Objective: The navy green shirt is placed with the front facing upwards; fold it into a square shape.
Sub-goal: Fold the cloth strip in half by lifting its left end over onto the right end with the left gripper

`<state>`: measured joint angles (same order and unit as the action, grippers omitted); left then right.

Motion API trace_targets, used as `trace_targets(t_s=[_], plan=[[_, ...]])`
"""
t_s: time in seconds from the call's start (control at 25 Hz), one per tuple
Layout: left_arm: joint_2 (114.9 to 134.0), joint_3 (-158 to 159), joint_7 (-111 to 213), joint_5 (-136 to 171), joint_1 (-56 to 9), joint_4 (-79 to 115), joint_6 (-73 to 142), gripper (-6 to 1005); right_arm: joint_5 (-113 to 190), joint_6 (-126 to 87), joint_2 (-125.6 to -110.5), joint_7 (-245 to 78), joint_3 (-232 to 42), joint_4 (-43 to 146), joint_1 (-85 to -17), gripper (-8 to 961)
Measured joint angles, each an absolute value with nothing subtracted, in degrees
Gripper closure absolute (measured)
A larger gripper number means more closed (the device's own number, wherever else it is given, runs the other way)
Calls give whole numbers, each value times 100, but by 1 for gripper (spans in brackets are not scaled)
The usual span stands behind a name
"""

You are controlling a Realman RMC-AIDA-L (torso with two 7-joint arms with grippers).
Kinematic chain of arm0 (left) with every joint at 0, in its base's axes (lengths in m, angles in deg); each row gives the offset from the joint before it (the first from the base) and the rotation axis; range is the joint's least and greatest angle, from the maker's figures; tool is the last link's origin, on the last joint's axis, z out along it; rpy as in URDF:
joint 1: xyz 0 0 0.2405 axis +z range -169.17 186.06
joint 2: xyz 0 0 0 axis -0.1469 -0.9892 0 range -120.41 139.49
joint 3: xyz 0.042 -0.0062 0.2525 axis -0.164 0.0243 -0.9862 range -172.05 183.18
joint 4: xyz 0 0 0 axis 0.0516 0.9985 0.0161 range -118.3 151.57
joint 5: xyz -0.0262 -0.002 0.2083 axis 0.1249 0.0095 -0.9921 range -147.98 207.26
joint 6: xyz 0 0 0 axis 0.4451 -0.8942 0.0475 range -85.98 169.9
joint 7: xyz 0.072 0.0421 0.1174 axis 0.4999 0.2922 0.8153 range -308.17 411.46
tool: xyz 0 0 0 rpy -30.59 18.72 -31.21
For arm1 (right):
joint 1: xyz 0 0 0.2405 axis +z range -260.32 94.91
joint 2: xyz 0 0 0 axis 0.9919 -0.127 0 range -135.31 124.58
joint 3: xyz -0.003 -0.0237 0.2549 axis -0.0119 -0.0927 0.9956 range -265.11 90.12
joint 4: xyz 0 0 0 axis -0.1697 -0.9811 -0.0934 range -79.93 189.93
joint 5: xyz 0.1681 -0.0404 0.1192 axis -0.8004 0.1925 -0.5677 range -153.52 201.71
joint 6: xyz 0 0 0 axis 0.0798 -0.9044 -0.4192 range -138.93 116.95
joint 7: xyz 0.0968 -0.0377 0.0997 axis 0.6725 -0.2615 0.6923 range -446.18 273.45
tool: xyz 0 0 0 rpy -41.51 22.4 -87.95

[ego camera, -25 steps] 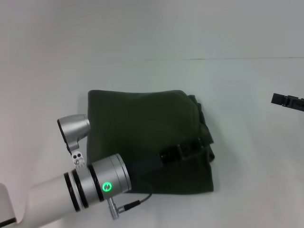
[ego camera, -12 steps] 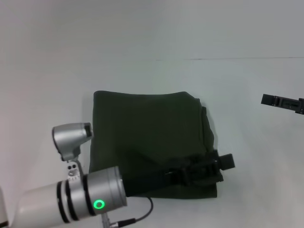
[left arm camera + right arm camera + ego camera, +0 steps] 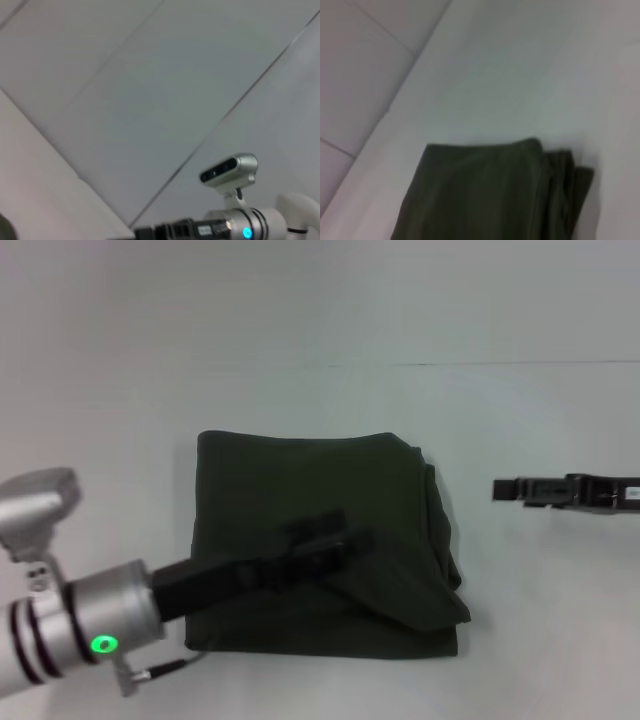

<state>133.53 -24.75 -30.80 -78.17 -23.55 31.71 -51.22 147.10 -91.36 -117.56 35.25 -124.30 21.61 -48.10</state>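
White table (image 3: 320, 410) bears folded navy green shirt (image 3: 310, 500).

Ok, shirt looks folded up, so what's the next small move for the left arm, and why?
Probably lift the left tool up and back toward the robot, clear of the navy green shirt. The shirt already lies as a rough square, the tool sits over its middle, and the right tool hangs apart on the right.
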Motion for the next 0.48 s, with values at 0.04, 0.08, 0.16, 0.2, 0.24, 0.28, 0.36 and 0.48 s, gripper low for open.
trace_targets(t_s=[0.04, 0.08, 0.16, 0.2, 0.24, 0.28, 0.36, 0.48], plan=[[13349, -2468, -3086, -7815, -2291, 3328, -5151, 111, 14775, -9141, -11757, 3588, -12444, 2213, -4753, 53], [13348, -2468, -3094, -7813, -2187, 3563, -5200, 111, 14838, -9145, -11758, 3669, -12460, 2269, -4696, 53], [13344, -2468, -3101, -7812, -2033, 3917, -5268, 110, 14894, -9162, -11772, 3783, -12492, 2348, -4625, 53], [13330, -2465, -3100, -7811, -1949, 4097, -5297, 110, 14907, -9170, -11786, 3832, -12509, 2377, -4592, 53], [13314, -2467, -3093, -7811, -1883, 4239, -5334, 110, 14907, -9184, -11809, 3880, -12523, 2396, -4552, 53], [13290, -2466, -3072, -7819, -1821, 4365, -5375, 111, 14908, -9191, -11824, 3898, -12524, 2411, -4531, 53], [13241, -2509, -3025, -7844, -1705, 4641, -5483, 111, 14910, -9203, -11849, 3921, -12531, 2474, -4463, 54], [13162, -2666, -2955, -7878, -1546, 4981, -5602, 111, 14911, -9166, -11859, 3954, -12620, 2639, -4345, 54]])
